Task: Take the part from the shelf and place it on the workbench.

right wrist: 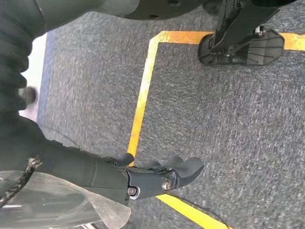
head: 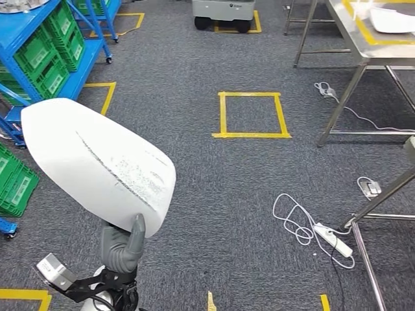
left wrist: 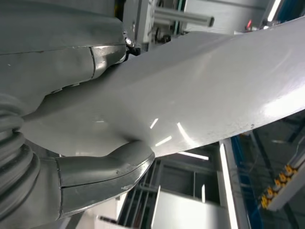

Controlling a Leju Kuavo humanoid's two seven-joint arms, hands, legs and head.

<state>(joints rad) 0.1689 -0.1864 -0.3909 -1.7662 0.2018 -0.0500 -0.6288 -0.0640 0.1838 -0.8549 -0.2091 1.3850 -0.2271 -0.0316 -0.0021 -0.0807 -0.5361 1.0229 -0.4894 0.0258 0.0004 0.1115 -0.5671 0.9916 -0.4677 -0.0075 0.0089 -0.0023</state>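
Grey carpet (head: 196, 214) marked with yellow tape squares (head: 251, 115) spreads ahead, with a blue shelf (head: 29, 39) of green bins at the far left and a steel workbench (head: 360, 48) at the far right. Between them, the left hand (head: 122, 245) grasps the part (head: 98, 162), a large white curved shell, by its lower edge and carries it raised over the floor, well apart from the bench. In the left wrist view the thumb (left wrist: 107, 167) and fingers (left wrist: 61, 62) clamp the shell from both sides. The right hand (right wrist: 154, 174) hangs over the carpet, released, fingers loosely extended, holding nothing.

The step in hand looks like the carry to the bench. Doing it well means keeping the clamp firm, since the shell is long and held only at one end, so it may swing or slip. The walk should skirt the white cable (head: 303, 227) and power strip (head: 335, 240) lying near the bench legs, and the shell should go down flat on bare steel beside the white piece (head: 391, 19) already there.
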